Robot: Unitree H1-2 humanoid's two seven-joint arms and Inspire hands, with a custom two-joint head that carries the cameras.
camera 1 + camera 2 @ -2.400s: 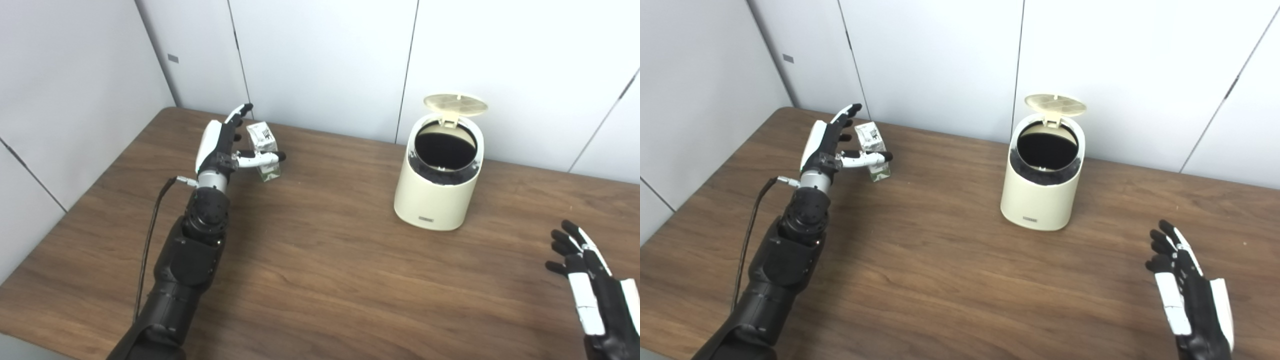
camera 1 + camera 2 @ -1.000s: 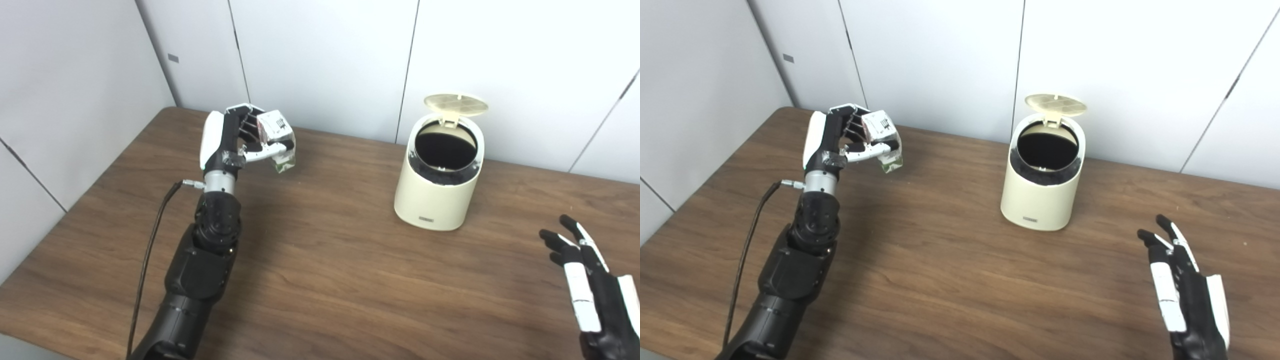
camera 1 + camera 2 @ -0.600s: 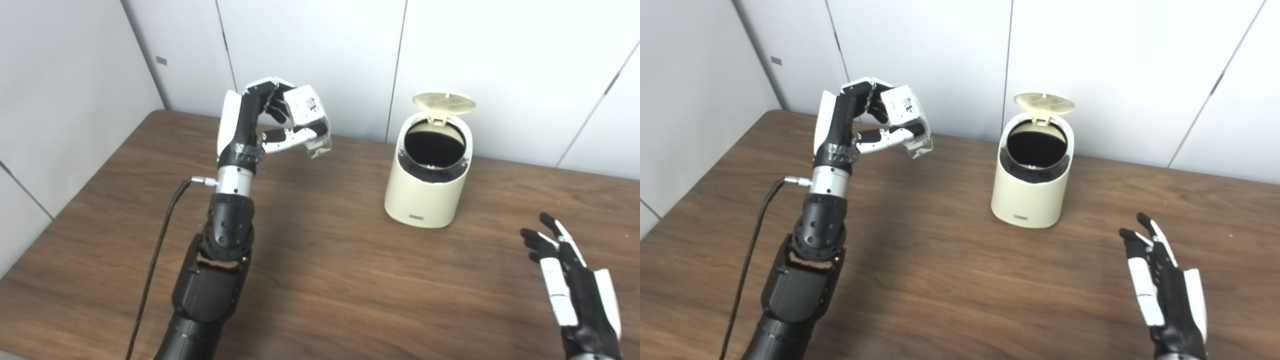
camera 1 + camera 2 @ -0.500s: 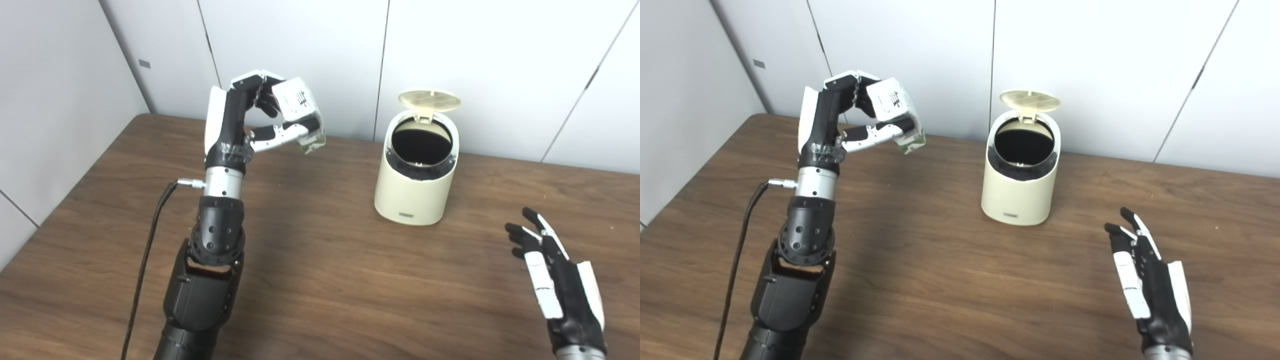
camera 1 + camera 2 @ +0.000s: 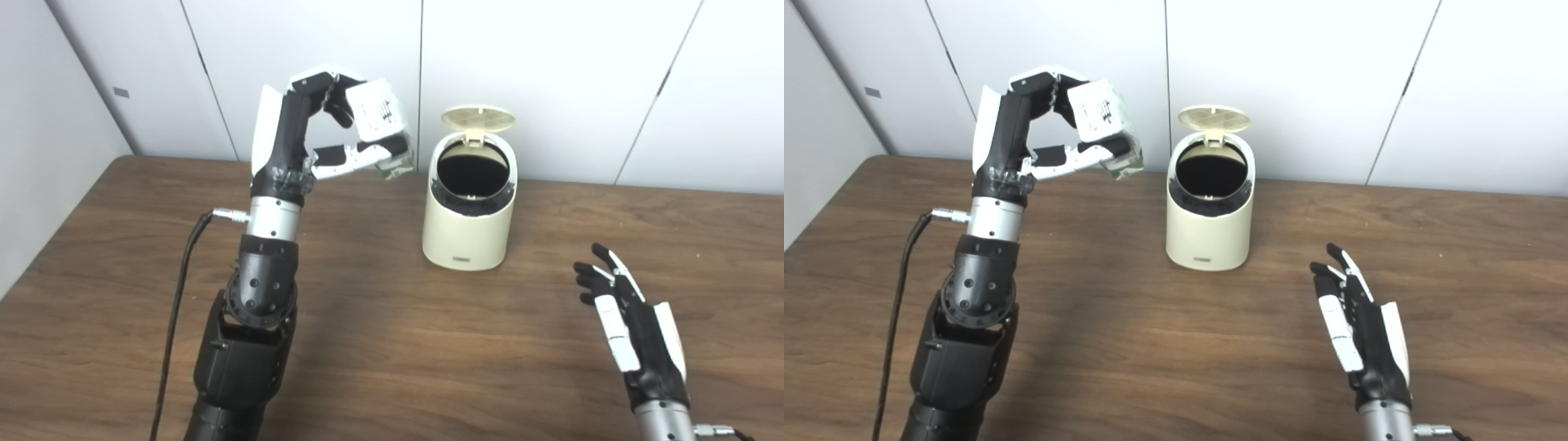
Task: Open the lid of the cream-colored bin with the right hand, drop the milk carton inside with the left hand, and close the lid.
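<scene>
Milk carton: held aloft and tilted, left of the cream-colored bin and level with its raised lid, presumably carried high so as to clear the rim before the drop. Left hand: forearm upright, fingers and thumb clamped round the carton (bin mouth gaping, dark inside). Right hand: low over the bench, well clear of the bin, fingers spread, empty, apparently awaiting lid closure.

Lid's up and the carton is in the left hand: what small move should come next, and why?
Probably carry the left hand rightward until the milk carton hangs over the bin opening: the lid stands open, and the carton is held aloft left of the rim, not above it.
</scene>
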